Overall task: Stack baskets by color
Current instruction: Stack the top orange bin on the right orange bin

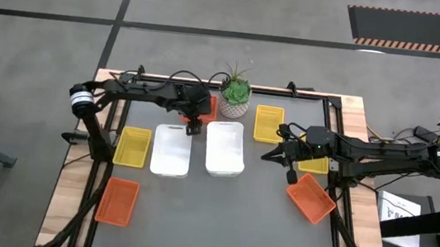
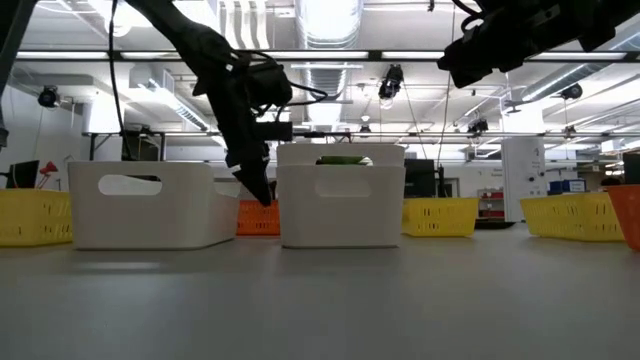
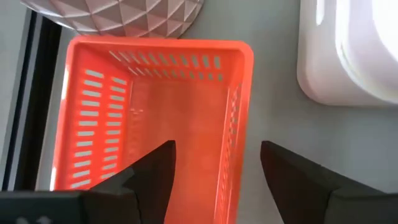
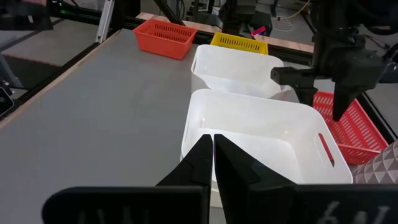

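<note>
An orange basket (image 3: 155,106) stands at the far middle of the table, beside the plant pot (image 3: 124,15) and a white basket (image 3: 348,56). My left gripper (image 3: 214,146) hangs open over it and points steeply down. One finger is above the basket's inside and the other outside its long wall (image 3: 235,124); I see no touch. In the right wrist view, my left gripper (image 4: 323,106) stands just above this orange basket (image 4: 351,127). My right gripper (image 4: 213,138) is shut and empty, held level above the table right of the two white baskets (image 1: 171,150) (image 1: 225,147).
Yellow baskets stand at the left (image 1: 132,147), at the far right of the plant (image 1: 268,122) and under my right arm (image 1: 315,164). More orange baskets lie at the near left (image 1: 118,202) and near right (image 1: 310,197). The potted plant (image 1: 235,96) stands at the far edge.
</note>
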Action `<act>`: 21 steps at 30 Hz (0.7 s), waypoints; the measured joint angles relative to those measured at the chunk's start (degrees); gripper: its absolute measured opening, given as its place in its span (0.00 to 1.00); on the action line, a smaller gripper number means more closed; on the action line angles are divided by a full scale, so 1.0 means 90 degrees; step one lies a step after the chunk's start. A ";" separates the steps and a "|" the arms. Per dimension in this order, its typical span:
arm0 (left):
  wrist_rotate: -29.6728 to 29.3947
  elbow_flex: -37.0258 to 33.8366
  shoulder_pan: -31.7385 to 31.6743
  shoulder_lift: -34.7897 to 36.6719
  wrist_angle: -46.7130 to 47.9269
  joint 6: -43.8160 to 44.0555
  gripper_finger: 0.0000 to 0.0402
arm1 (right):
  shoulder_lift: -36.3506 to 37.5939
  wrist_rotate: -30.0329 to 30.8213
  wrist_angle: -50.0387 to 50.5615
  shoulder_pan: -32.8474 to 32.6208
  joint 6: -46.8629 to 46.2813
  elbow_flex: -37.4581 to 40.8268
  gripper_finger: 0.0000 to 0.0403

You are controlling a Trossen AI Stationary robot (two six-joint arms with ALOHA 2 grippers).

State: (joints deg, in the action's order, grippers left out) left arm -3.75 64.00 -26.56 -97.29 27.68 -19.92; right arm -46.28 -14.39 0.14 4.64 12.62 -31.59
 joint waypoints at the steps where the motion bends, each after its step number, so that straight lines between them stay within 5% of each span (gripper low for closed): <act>1: 0.0000 -0.0023 -0.0009 -0.0003 -0.0055 0.0000 0.52 | 0.0000 0.0000 0.0000 0.0000 0.0000 0.0000 0.02; 21: -0.0012 -0.0242 -0.0013 -0.0003 -0.0194 -0.0179 0.04 | 0.0000 0.0000 -0.0060 0.0000 -0.0056 0.0000 0.02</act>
State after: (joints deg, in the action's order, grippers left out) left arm -3.86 61.83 -26.68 -97.32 25.94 -21.53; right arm -46.28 -14.39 -0.40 4.64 12.12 -31.59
